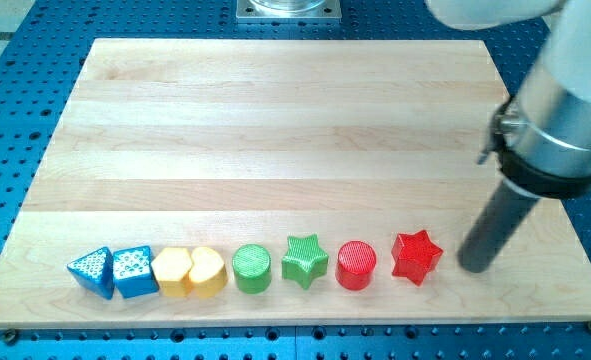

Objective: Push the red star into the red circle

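The red star (416, 256) lies near the view's bottom right of the wooden board (275, 120). The red circle (356, 265) sits just to its left with a small gap between them. My tip (476, 267) is on the board to the right of the red star, a short gap away, not touching it. The dark rod rises up and to the right to the arm's grey body.
A row of blocks runs along the view's bottom: a blue triangle (92, 271), a blue cube (133, 270), a yellow hexagon (172, 271), a yellow heart (207, 271), a green circle (252, 268), a green star (304, 260).
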Robot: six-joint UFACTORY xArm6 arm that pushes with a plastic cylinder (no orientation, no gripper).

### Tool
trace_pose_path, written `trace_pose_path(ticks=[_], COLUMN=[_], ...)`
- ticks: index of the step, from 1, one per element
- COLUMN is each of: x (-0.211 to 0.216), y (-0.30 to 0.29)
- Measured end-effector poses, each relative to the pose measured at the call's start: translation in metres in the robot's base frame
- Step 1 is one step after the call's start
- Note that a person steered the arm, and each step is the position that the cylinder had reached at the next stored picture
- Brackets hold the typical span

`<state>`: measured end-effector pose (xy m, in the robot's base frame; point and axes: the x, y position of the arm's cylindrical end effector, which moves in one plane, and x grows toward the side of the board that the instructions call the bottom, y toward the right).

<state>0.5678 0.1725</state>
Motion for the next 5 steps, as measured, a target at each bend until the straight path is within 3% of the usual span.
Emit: trace_pose_path(ticks=[1, 5], x=[0.000, 0.000], y=[-0.030, -0.044])
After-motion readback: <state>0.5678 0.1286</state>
